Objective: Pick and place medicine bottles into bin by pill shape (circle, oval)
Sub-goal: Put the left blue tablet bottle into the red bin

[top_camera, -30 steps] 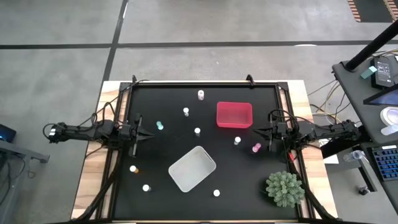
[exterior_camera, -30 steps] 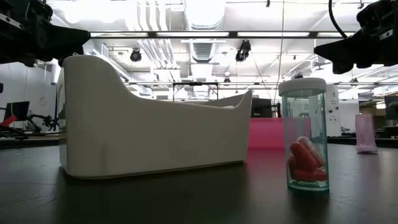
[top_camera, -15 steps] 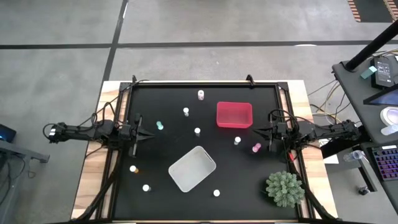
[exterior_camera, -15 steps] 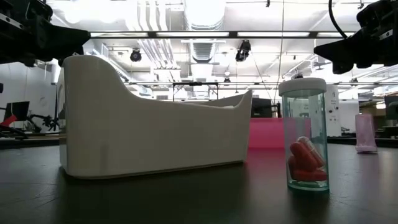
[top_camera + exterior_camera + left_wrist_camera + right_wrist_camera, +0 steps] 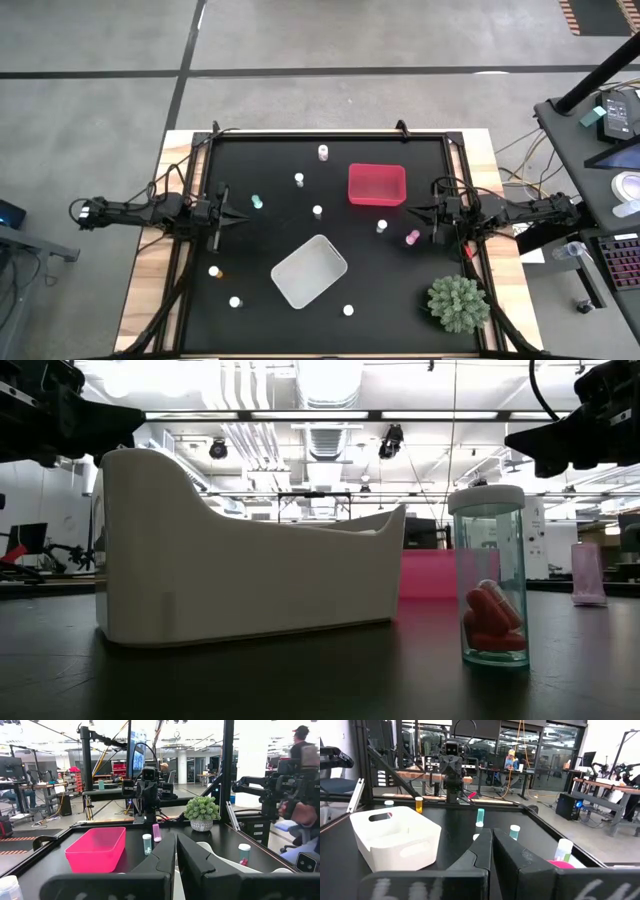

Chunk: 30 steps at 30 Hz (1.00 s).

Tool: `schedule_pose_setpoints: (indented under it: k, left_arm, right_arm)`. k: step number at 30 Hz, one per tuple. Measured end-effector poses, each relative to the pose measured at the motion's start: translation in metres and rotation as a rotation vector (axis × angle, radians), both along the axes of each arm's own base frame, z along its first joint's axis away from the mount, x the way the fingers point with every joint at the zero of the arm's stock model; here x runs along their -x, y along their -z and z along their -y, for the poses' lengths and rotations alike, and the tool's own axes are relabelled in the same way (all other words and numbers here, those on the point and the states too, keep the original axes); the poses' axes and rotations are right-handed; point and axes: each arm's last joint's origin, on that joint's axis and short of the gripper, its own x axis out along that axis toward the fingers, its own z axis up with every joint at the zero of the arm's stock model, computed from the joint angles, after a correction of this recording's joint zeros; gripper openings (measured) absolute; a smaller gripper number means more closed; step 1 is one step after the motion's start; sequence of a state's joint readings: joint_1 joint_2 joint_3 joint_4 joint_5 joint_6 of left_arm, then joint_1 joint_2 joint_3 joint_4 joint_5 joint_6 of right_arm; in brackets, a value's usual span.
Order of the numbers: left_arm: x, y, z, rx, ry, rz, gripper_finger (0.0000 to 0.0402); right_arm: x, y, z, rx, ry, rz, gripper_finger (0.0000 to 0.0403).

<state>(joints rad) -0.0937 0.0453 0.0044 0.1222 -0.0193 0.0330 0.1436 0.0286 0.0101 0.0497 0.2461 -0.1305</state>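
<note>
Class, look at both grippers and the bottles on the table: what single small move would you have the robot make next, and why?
Probably open the right gripper and reach for the pink bottle, the nearest one. Both grippers are shut and empty; the left gripper waits at its own side. All bottles stand outside the pink bin and white bin.

The middle of the black table [image 5: 250,160] is taken by the white bin [image 5: 309,270], with the pink bin [image 5: 377,185] toward the far edge. Small medicine bottles [image 5: 318,211] dot the lanes between them. The spiky plant [image 5: 459,303] blocks the near right corner. The far left corner lies open.
</note>
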Motion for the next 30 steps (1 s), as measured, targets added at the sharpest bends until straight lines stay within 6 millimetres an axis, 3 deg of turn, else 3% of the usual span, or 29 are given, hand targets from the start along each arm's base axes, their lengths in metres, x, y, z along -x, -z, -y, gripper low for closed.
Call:
schedule_pose_setpoints:
  k: [2,7,12,14,20,24,30]
  left_arm:
    - [0.0,0.0,0.0,0.0,0.0,0.0,0.0]
    - [0.0,0.0,0.0,0.0,0.0,0.0,0.0]
    - [0.0,-0.001,0.0,-0.003,-0.005,0.006,0.0]
    - [0.0,-0.006,0.0,0.094,0.001,0.054,0.0]
    - [0.007,-0.03,-0.001,0.409,0.079,0.29,0.0]
    - [0.014,-0.043,-0.002,0.443,0.117,0.44,0.0]
    - [0.018,-0.05,-0.003,0.456,0.105,0.527,0.0]
  right_arm:
    - [0.0,-0.001,0.0,-0.039,0.001,0.013,0.0009]
    - [0.0,-0.002,0.0,-0.34,-0.013,0.06,0.0009]
    - [0.0,-0.004,0.0,-0.422,-0.02,0.088,0.0009]
    - [0.0,-0.005,0.0,-0.45,-0.023,0.093,0.0009]
    - [0.001,-0.008,0.0,-0.441,-0.029,0.123,0.0009]
    - [0.001,-0.009,0.0,-0.392,-0.027,0.128,0.0009]
    - [0.001,-0.011,0.002,-0.304,0.047,0.153,0.0009]
